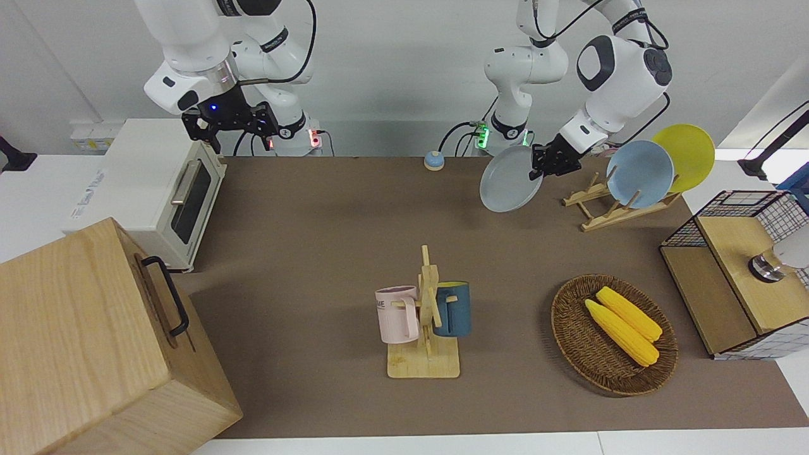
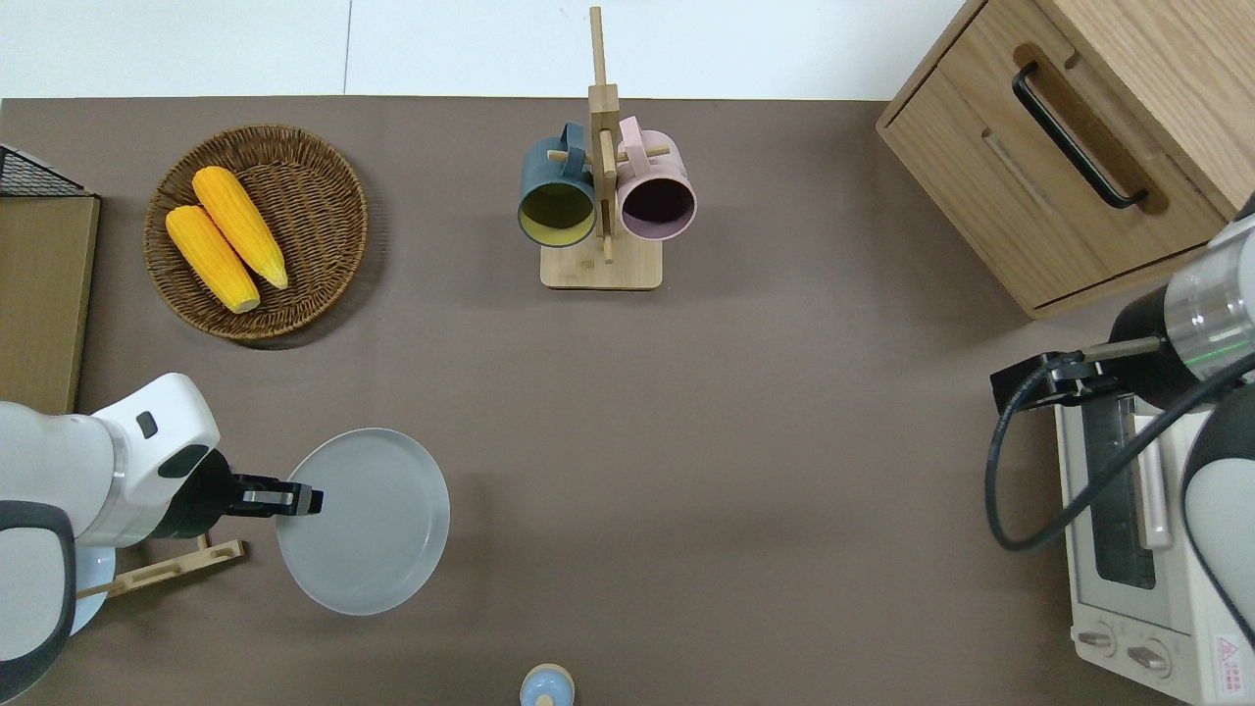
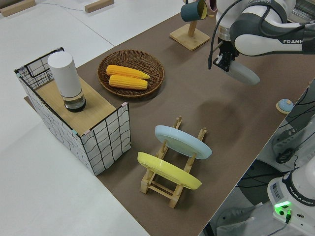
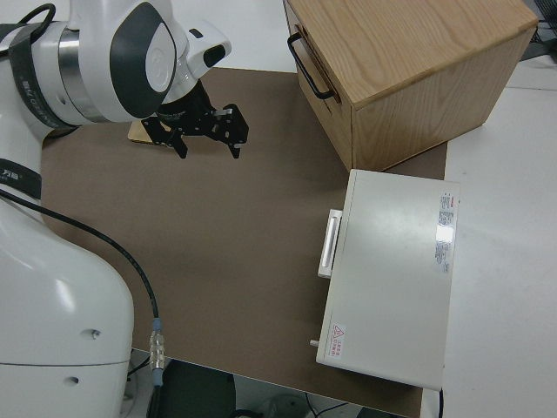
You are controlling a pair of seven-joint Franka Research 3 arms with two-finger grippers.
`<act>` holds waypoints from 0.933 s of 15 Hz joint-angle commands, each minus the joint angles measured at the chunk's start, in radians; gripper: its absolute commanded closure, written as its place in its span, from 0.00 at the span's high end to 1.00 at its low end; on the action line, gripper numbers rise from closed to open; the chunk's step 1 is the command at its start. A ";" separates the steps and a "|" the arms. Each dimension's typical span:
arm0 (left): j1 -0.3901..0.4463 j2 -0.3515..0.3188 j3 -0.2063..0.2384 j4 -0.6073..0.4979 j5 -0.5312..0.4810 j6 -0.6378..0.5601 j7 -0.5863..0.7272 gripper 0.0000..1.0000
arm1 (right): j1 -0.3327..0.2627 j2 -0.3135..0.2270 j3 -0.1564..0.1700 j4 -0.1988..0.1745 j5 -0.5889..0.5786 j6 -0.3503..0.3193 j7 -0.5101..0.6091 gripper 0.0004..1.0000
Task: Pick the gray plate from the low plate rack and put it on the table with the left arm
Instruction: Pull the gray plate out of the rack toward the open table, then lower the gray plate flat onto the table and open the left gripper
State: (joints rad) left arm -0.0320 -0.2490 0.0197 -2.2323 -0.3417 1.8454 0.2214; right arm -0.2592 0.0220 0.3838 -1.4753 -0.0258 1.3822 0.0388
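Gray plate [image 1: 507, 181], front view: tilted, held at its rim by left gripper [image 1: 548, 162], clear of rack [image 1: 610, 205]. Overhead: plate [image 2: 368, 520] over bare table [image 2: 735, 441]; gripper [image 2: 294, 498] clamped on its edge; rack [image 2: 162, 567] partly hidden by the arm. Right arm parked, its gripper [image 4: 209, 131] spread wide.

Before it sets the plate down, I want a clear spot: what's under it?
Only bare table shows around the gray plate; the patch directly beneath is hidden.
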 commanded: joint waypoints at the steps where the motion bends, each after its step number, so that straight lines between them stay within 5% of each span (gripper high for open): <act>1: 0.030 -0.007 0.031 -0.107 -0.089 0.096 0.143 0.08 | -0.023 -0.002 0.021 0.007 -0.006 -0.011 0.012 0.98; 6: 0.046 0.023 0.031 -0.225 -0.145 0.250 0.211 0.09 | -0.023 -0.002 0.020 0.007 -0.006 -0.011 0.012 0.98; 11: 0.049 0.059 0.032 -0.239 -0.158 0.264 0.245 0.13 | -0.023 -0.002 0.021 0.006 -0.006 -0.011 0.012 0.98; 14: 0.050 0.063 0.032 -0.236 -0.157 0.264 0.246 0.46 | -0.023 -0.002 0.020 0.007 -0.006 -0.012 0.012 0.98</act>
State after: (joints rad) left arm 0.0148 -0.1890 0.0520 -2.4568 -0.4781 2.0883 0.4427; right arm -0.2592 0.0220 0.3838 -1.4753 -0.0258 1.3822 0.0388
